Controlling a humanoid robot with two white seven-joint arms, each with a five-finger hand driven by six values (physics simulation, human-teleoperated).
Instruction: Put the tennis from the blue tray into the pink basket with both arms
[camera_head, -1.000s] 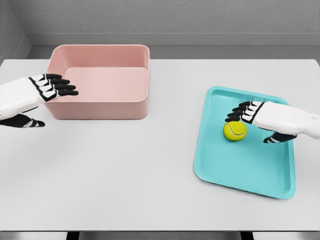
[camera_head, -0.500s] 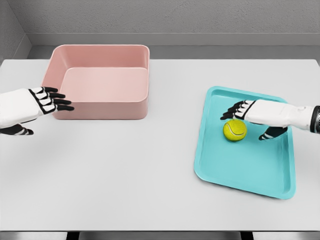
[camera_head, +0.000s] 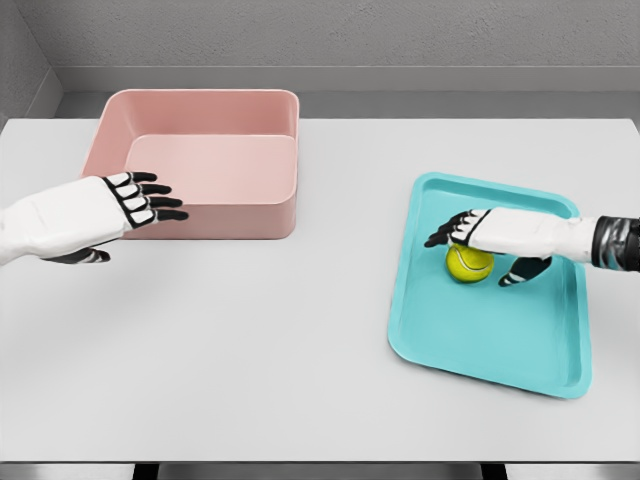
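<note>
A: Where is the tennis ball (camera_head: 468, 263) right now?

B: It sits in the blue tray (camera_head: 480, 340), toward the tray's far half, well apart from the pink basket (camera_head: 200, 210) on the other side of the bench (camera_head: 300, 350).

A: And the right robot hand (camera_head: 478, 235)?

B: It lies flat over the top of the ball, fingers (camera_head: 445, 233) stretched past it and the thumb down on the near right side. It covers the ball but has not closed round it, so I read it as released, holding nothing.

A: The left one?

B: The left robot hand (camera_head: 125, 200) hovers just in front of the basket's near wall, fingers spread, also holding nothing.

A: What could go wrong from here?

B: 3 things, in my judgement. First, a round ball under a flat palm may squirt sideways if the fingers curl unevenly, and then roll across the tray. Second, pressing down too hard could tip or slide the tray. Third, the ball has to cross a wide gap to reach the basket; with 2 arms, a handover in mid-air seems likely, and a loose grip there would drop the ball onto the bench, where it could roll off the edge.
</note>
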